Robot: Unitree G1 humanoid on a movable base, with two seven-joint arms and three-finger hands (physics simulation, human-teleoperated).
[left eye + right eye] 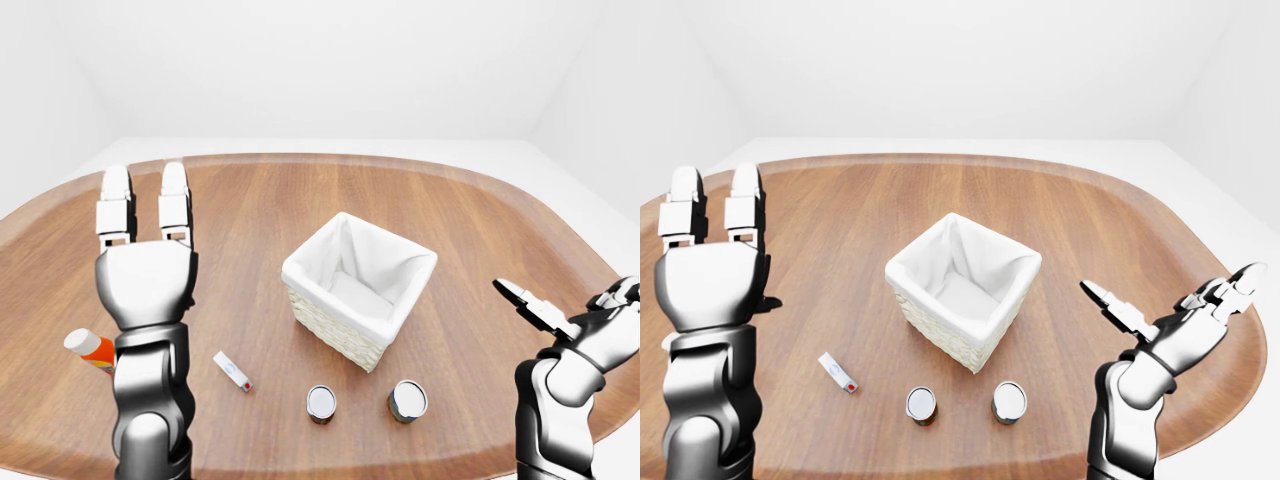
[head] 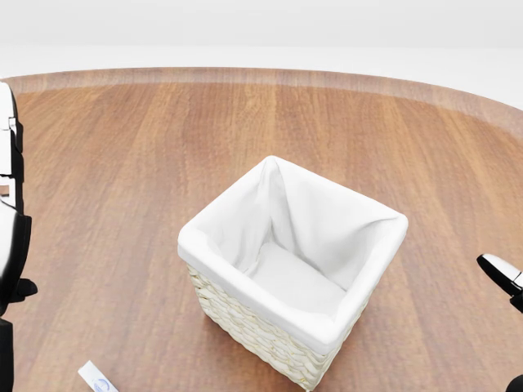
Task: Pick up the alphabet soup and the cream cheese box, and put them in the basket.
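The two cans [image 1: 321, 403] stand below the basket [image 1: 360, 290] on the desk [image 1: 480, 230]; I can't tell which is soup. Probably stiff and slick, so I'd wrap the side. My left hand [image 1: 146, 262] and right hand [image 1: 1185, 325] hang released, fingers spread.

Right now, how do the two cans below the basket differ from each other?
The left can looks smaller, with a bright white top; the right can looks wider, with a greyer top and darker rim. The left can stands nearer the small flat box, the right can nearer the right hand. Both stand upright on the table, apart from the basket, untouched by either hand. Their labels cannot be read.
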